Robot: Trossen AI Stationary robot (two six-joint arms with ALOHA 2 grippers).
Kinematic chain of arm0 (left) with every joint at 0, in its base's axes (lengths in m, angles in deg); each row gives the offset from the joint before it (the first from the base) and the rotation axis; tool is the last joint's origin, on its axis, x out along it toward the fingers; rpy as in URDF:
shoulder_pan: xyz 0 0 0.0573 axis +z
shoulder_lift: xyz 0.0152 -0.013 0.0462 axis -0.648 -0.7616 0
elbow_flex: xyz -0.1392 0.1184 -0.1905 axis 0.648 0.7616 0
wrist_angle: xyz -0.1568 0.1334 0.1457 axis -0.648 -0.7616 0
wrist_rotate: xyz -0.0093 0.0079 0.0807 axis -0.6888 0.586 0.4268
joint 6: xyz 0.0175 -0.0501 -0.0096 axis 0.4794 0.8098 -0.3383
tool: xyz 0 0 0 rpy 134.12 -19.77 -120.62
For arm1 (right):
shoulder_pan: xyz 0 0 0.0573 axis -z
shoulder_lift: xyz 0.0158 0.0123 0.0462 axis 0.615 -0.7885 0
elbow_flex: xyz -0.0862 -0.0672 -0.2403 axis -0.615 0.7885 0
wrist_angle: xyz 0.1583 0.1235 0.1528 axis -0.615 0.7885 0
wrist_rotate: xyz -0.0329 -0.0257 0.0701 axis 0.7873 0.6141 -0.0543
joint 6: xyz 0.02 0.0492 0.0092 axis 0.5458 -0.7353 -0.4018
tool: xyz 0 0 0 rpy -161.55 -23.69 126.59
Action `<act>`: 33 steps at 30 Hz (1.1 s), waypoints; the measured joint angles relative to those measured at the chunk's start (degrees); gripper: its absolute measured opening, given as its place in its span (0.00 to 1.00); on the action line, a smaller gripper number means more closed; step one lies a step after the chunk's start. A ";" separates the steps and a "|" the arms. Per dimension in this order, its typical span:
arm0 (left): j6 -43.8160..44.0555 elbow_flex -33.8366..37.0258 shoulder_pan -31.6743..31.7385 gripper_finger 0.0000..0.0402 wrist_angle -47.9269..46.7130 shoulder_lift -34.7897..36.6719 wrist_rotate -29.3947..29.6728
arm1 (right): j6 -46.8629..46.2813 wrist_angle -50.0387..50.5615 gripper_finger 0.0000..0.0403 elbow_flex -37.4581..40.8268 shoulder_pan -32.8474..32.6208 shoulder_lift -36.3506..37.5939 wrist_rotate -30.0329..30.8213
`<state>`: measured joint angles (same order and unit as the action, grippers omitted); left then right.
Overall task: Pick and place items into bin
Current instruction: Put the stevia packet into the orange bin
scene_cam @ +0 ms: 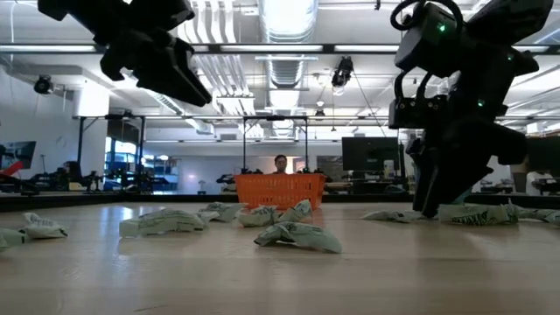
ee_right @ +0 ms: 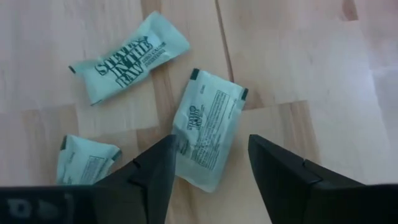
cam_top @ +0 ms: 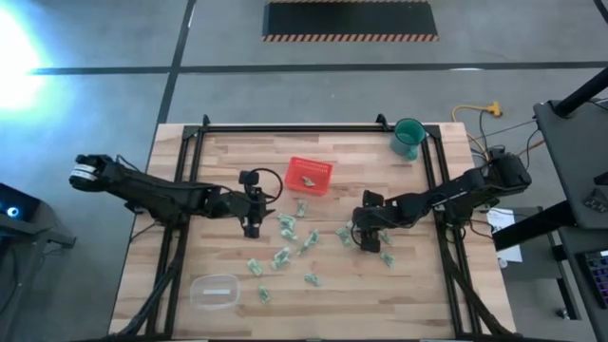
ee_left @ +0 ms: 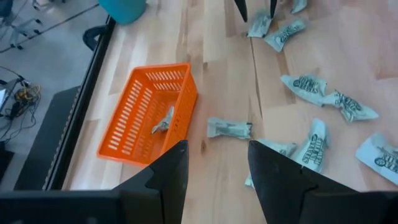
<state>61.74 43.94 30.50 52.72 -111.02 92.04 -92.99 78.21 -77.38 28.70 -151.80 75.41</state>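
Wooden table (cam_top: pixel 198 231) holds scattered sweetener packets (cam_top: pixel 281 256) near the red bin (cam_top: pixel 309 175), and the right gripper (ee_right: pixel 208 165), fingers spread over one packet (ee_right: pixel 205 134), might only push it sideways, while the left gripper (ee_left: pixel 216 168) waits spread too.

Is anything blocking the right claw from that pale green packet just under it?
Nothing visible does. The right gripper hangs open straight over the pale-green paper packet, with other packets lying beside it.
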 joint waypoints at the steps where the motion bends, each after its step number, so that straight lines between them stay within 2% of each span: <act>1: 0.02 0.00 -0.05 0.37 -0.12 0.04 0.00 | -0.02 -0.20 0.46 -0.02 0.00 -0.29 -0.12; 8: 0.09 0.00 -0.27 0.37 -0.07 -0.07 -0.02 | 0.95 -0.53 0.33 -0.06 -0.02 -1.43 -0.57; 17: 0.17 0.00 -0.44 0.37 -0.09 -0.07 -0.05 | 5.36 -0.24 0.04 0.01 0.00 -0.58 0.05; 23: 0.05 0.00 -0.42 0.37 -0.07 -0.05 -0.05 | 8.91 0.02 0.03 -1.40 0.02 -0.58 0.40; 29: 0.07 0.00 -0.39 0.37 -0.06 -0.03 0.06 | 15.42 0.08 0.03 -5.77 0.15 -0.49 4.97; 33: 0.07 0.00 -0.39 0.37 -0.06 -0.03 0.08 | 21.07 -0.03 0.03 -9.31 0.27 -0.49 11.68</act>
<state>61.81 43.94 30.11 52.66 -111.05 92.13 -71.92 78.18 -86.69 28.96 -152.29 87.09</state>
